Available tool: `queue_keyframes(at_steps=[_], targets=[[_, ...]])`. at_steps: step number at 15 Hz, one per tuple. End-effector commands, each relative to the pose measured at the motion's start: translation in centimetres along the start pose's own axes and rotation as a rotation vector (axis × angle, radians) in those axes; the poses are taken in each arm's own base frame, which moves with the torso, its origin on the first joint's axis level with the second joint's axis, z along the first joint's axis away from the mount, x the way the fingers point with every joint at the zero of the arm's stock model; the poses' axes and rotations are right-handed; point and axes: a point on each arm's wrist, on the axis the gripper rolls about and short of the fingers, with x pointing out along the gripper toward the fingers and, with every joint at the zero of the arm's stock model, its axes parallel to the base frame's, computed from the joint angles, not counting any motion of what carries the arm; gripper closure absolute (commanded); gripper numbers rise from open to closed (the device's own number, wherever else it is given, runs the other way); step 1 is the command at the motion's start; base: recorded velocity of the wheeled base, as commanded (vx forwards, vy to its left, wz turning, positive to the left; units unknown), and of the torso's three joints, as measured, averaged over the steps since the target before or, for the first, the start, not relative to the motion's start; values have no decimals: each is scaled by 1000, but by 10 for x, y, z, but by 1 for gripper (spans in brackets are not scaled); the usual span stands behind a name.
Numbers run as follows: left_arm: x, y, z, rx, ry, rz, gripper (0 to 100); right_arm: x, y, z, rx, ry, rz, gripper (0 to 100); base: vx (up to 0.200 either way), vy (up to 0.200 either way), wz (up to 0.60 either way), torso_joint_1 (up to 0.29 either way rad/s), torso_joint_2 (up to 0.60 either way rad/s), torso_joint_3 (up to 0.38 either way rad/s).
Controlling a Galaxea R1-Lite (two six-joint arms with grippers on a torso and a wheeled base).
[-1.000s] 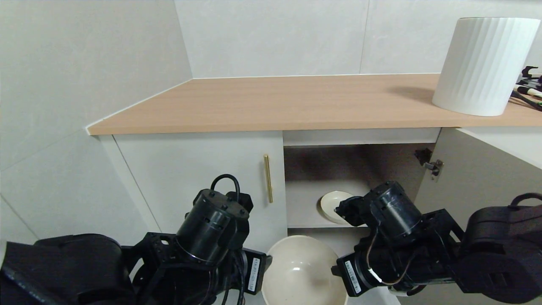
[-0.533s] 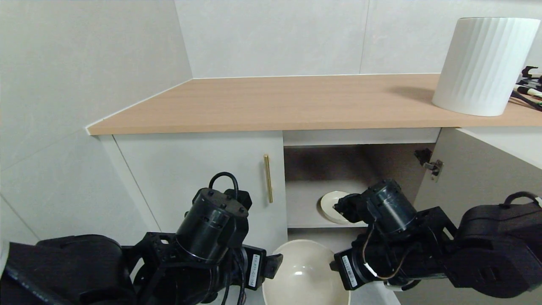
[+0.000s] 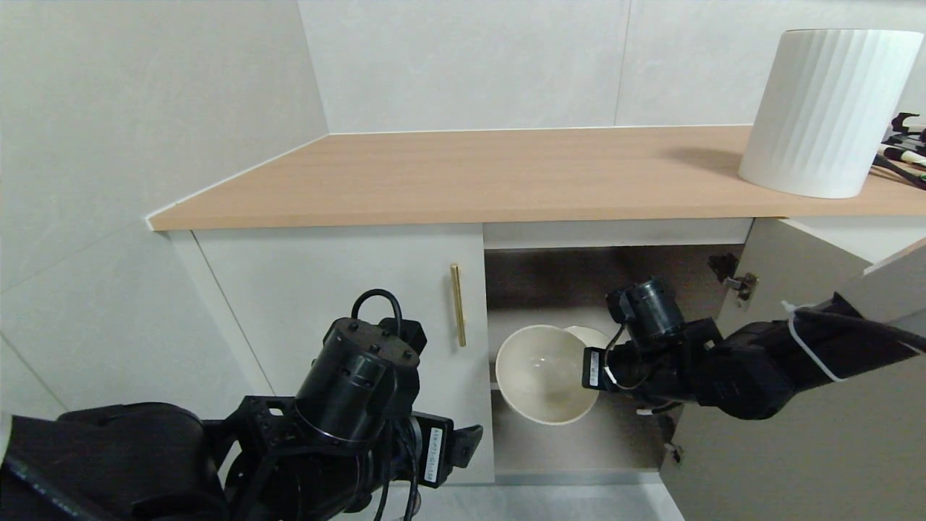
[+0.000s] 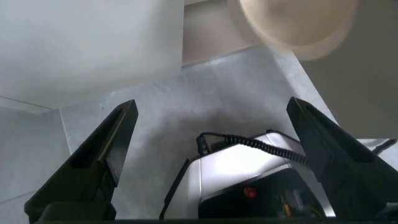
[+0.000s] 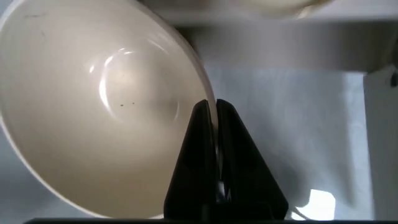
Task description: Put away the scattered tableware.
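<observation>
A cream bowl [image 3: 542,373] hangs tilted at the mouth of the open cabinet, just in front of its shelf. My right gripper [image 3: 589,369] is shut on the bowl's right rim; the right wrist view shows the rim pinched between its fingers [image 5: 214,124] and the bowl's inside [image 5: 106,106]. A cream plate [image 3: 589,334] lies on the shelf behind the bowl, mostly hidden by it. My left gripper [image 4: 212,106] is open and holds nothing, low in front of the closed left door [image 3: 340,289]. The bowl's underside [image 4: 292,22] appears above it in the left wrist view.
The right cabinet door [image 3: 796,376] stands open beside my right arm. The closed left door carries a gold handle [image 3: 456,304]. On the wooden countertop [image 3: 470,174] a white ribbed container [image 3: 825,108] stands at the right, with utensils [image 3: 904,148] behind it.
My right arm has carried the bowl forward from between the two grippers to the cabinet opening. The left gripper stays low, almost unmoved.
</observation>
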Motion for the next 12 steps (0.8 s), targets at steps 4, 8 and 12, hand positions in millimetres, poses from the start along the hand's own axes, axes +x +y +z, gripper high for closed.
queue_keyframes(at_steps=[4, 8, 12], targets=[[0, 1, 0, -2, -1, 1, 0, 42, -22, -1, 88, -102, -101, 100, 0, 0, 0, 0, 0, 0], [1, 1, 0, -2, 2, 2, 0, 63, -49, 24, 190, -183, -154, 100, 0, 0, 0, 0, 0, 0], [2, 2, 0, -4, 5, 6, 0, 78, -65, 40, 240, -227, -188, 100, 0, 0, 0, 0, 0, 0]])
